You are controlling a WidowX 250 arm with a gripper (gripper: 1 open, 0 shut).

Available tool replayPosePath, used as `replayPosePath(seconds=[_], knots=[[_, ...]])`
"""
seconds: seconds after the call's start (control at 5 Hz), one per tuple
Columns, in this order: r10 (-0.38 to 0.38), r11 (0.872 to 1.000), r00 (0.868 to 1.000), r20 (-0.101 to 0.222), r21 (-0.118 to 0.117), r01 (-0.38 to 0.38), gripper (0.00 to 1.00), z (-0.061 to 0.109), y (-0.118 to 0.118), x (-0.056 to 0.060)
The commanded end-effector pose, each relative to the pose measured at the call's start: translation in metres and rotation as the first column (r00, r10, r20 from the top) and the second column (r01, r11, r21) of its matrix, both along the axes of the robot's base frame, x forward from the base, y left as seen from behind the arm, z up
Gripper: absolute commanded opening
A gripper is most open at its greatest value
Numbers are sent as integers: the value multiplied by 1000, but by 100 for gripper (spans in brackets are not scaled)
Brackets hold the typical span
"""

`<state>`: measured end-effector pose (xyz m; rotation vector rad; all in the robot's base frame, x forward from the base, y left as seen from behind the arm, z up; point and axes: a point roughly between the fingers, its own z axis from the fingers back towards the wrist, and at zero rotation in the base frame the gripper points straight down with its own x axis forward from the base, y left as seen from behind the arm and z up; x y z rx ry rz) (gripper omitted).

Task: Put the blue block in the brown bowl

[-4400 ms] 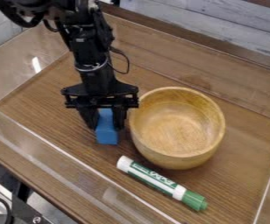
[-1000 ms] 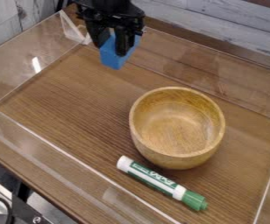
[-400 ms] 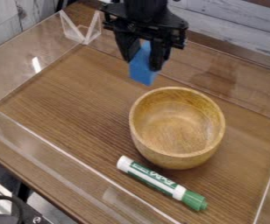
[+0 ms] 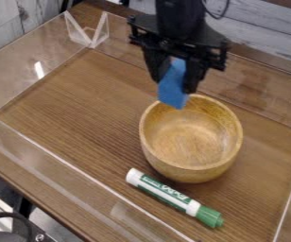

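We see the black fingers (image 4: 176, 77) clamped on the small matte blue block (image 4: 174, 85), held in the air over the far rim of the round, thick-walled, grainy wooden bowl (image 4: 191, 139) on the wood-grain tabletop (image 4: 73, 113).

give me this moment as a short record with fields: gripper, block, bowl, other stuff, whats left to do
gripper: the gripper points down, shut on the blue block
block: the blue block is held in the air, tilted, at the far rim of the bowl
bowl: the brown bowl stands upright on the table, nothing in it
other stuff: a white marker with green cap lies on the wooden table in front of the bowl
left to do: block is not yet in the bowl; probably centre it over the bowl, then release
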<state>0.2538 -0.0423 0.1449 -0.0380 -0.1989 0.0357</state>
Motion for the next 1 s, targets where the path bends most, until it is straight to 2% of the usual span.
replayPosePath(seconds=[0.0, 0.4, 0.8], knots=[[-14, 1000, 998, 61, -4, 15, 0, 9, -10, -1], [-43, 999, 997, 68, 4, 42, 0, -15, -19, -7], [-65, 998, 995, 78, -4, 66, 0, -38, -21, -6]])
